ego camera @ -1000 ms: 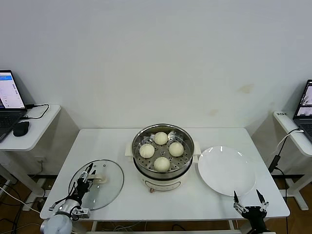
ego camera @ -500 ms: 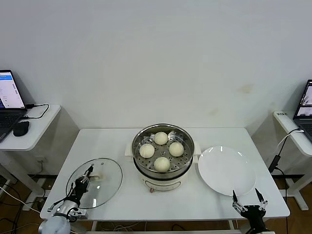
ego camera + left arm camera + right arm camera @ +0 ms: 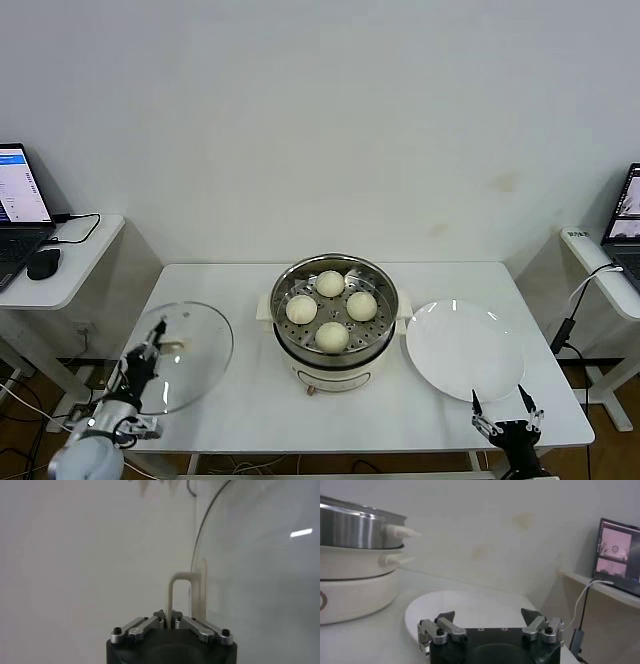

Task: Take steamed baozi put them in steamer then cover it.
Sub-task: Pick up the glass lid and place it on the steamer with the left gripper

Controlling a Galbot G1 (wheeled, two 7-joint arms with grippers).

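Several cream-white baozi sit on the perforated tray inside the steel steamer at the table's middle. The steamer's steel wall on its white base also shows in the right wrist view. The glass cover hangs tilted above the table's left side. My left gripper is shut on its cream handle, with the jaws pinching the handle's loop and the glass beside it. My right gripper waits open and empty at the table's front right edge.
A flat white plate lies right of the steamer, just beyond the right gripper. Side desks with laptops stand at far left and far right. The white table is bare in front of the steamer.
My left gripper has shut on the cover's handle and lifted it off the table, carrying it up and to the left with the glass tilting. The right arm barely moved.
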